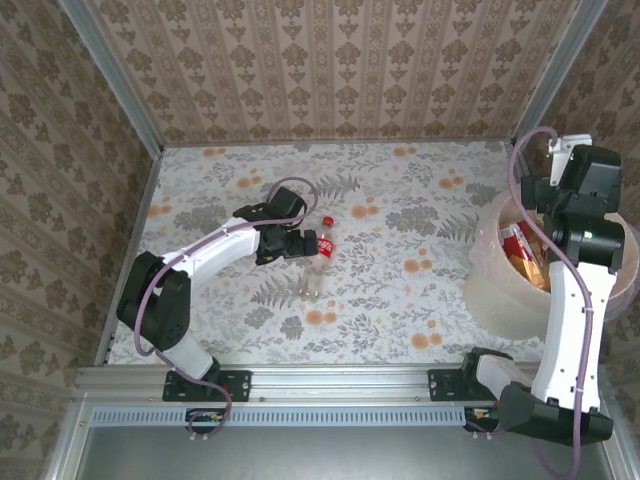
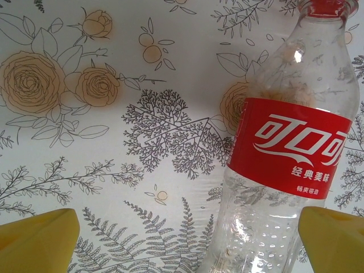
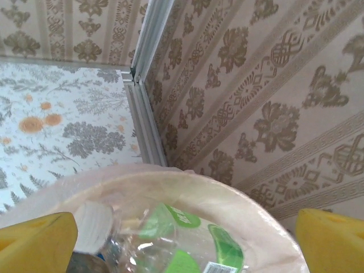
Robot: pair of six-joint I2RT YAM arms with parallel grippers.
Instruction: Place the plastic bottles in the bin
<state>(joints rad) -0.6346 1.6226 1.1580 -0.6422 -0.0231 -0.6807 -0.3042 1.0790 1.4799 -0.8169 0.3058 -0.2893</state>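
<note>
the flowered table (image 1: 400, 200) takes up most of the top view, and the bin (image 1: 490, 290) stands at its right edge, a wide pale bucket with a liner. several plastic bottles (image 1: 520, 245) already lie inside it. the right wrist view looks down on a few of them, green-labelled ones among them (image 3: 170, 239), under the bin's rim (image 3: 227, 199).

the right arm rises beside the bin and bends over its mouth. the right gripper (image 3: 183, 240) hangs above the opening with its yellow fingers spread wide and nothing between them.

one bottle is out on the table: the coca-cola bottle (image 1: 320, 250), lying flat, well apart from the bin, towards the middle of the table. the left arm reaches out from the side away from the bin, so it is plainly the nearer arm.

what the grasp hangs on: the left gripper (image 1: 300, 243) is just beside the bottle, on the side away from the bin. in the left wrist view the left gripper's (image 2: 185, 242) fingers stand fully apart, and the bottle (image 2: 290, 153) lies between them. it sits off-centre, its lower body close to the fingertip at the right of that view (image 2: 335, 239). its long axis runs up that picture, red cap (image 2: 327, 8) farthest, so the fingers would close across the body. i judge a small shift towards the bottle would centre it before closing.
</note>
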